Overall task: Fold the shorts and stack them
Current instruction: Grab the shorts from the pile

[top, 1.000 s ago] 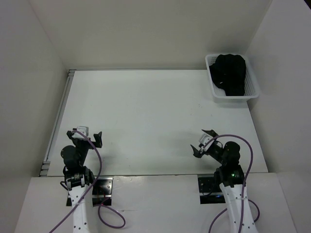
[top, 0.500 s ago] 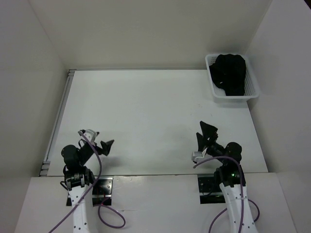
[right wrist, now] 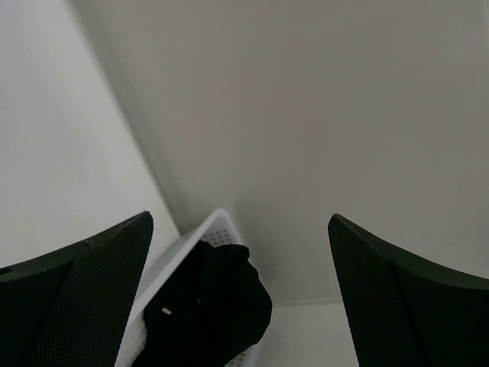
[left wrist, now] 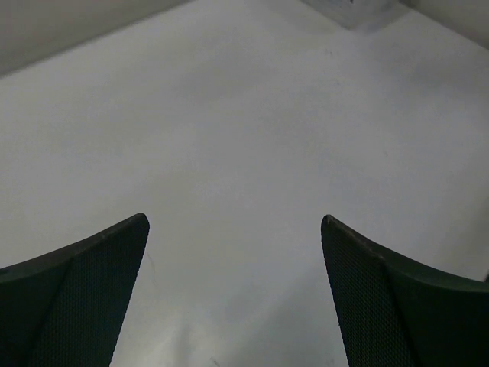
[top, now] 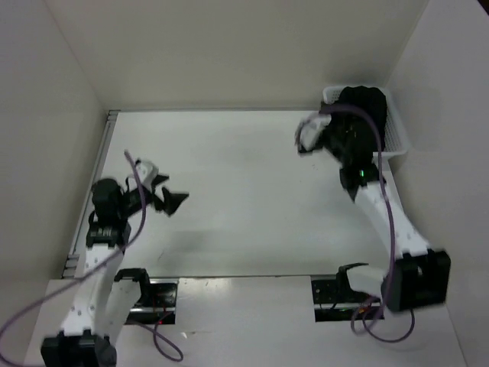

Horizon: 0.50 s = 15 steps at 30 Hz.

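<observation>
As the shorts point(right wrist: 218, 306) heaped in the far-right basket look limp and light, the spread right gripper point(right wrist: 241, 220) should pinch a fold

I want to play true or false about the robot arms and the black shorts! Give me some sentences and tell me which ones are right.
1. The shorts are inside the white basket. True.
2. The left end effector is holding the shorts. False: it is open with nothing in it, above the table.
3. The right end effector is open, and the basket shows below it in its own camera. True.
4. The shorts lie folded flat on the table. False: they sit bunched up in the basket at the far right corner.
</observation>
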### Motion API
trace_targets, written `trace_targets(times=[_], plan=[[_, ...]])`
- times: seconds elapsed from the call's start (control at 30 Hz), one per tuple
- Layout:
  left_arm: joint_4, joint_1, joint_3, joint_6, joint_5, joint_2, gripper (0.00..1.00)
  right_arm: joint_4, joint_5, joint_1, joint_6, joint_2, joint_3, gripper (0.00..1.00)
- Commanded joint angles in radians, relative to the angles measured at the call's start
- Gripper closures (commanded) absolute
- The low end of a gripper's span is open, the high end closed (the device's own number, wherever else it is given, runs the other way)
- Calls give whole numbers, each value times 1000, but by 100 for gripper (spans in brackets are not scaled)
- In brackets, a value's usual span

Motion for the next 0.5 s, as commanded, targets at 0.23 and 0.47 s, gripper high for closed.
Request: trace_targets(times=[0.23, 0.47], plan=[[-115, -289, 794, 4, -665, 871, 0, -315, 409, -217, 1054, 905, 998, 0], [-199, -377, 851, 4, -667, 1033, 0, -338, 524, -325, 1166, 1209, 1193, 0]])
